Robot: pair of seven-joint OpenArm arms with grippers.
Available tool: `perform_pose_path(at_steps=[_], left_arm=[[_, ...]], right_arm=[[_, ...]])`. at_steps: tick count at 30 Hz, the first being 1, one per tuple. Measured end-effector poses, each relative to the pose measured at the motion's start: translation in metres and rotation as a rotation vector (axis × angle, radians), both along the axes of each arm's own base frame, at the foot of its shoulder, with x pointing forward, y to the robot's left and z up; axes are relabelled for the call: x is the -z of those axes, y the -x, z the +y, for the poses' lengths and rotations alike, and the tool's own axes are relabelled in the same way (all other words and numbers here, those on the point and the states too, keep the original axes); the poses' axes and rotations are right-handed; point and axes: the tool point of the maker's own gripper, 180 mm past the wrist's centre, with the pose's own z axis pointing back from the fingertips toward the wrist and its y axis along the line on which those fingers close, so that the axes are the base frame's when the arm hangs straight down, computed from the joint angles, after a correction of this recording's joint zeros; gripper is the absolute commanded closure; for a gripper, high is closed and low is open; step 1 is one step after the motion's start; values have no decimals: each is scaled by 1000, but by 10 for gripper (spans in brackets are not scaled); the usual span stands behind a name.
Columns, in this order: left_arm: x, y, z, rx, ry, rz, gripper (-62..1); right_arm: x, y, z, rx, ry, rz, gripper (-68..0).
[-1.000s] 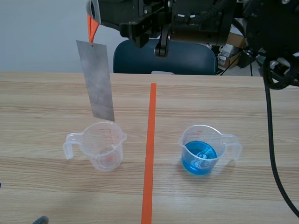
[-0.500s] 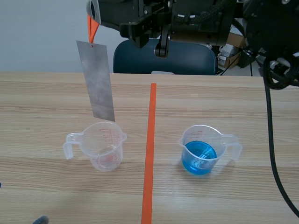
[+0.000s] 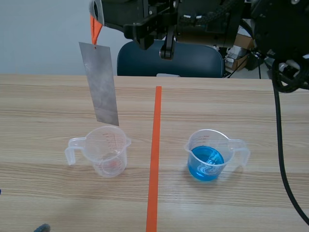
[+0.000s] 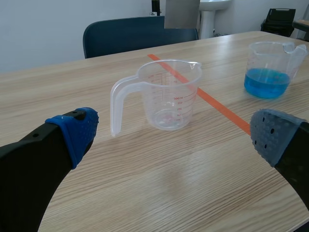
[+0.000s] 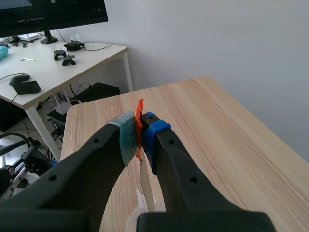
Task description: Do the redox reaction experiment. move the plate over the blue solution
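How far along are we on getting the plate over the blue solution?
Done: the grey metal plate is off the table, the right gripper shut on its orange tab. In hand: it hangs roughly above the empty clear plastic measuring cup. To do: carry it across the orange tape line to the cup of blue solution. The left gripper is open.

Black right arm (image 3: 203, 19) is being seen as blocky housings with exposed joints; a thick black cable (image 3: 279, 140) is being seen hanging beside it; left gripper (image 4: 176, 134) is being shown with thick black fingers (image 4: 29, 183), one pad (image 4: 77, 131) bright blue, the other pad (image 4: 273, 137) grey-blue and dotted; on the right gripper (image 5: 139, 126), pads (image 5: 126, 137) are being shown grey-green and blue.
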Motion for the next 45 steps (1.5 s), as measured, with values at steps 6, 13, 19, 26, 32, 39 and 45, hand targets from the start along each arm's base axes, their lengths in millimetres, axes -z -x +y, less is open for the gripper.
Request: perform_pose_path(at_steps=[6,13,19,26,32,39,45], left_arm=[[0,0,0,1,-1,0,-623],[0,0,1,4,-4,0,-623],[0,0,1,4,-4,0,-623],[3,0,1,4,-11,14,-623],[2,0,1,4,-10,13,-623],[2,0,1,4,-10,12,-623],[-5,-14,-2,9,-9,-27,-623]], right_arm=[[0,0,0,0,0,0,-2],[0,0,0,0,0,0,-2],[0,0,0,1,0,0,-2],[-6,-8,-9,32,-4,-18,-2],[3,-12,-23,56,50,-16,-2],[6,-12,-43,53,57,18,-2],[5,-13,-64,62,78,27,-2]])
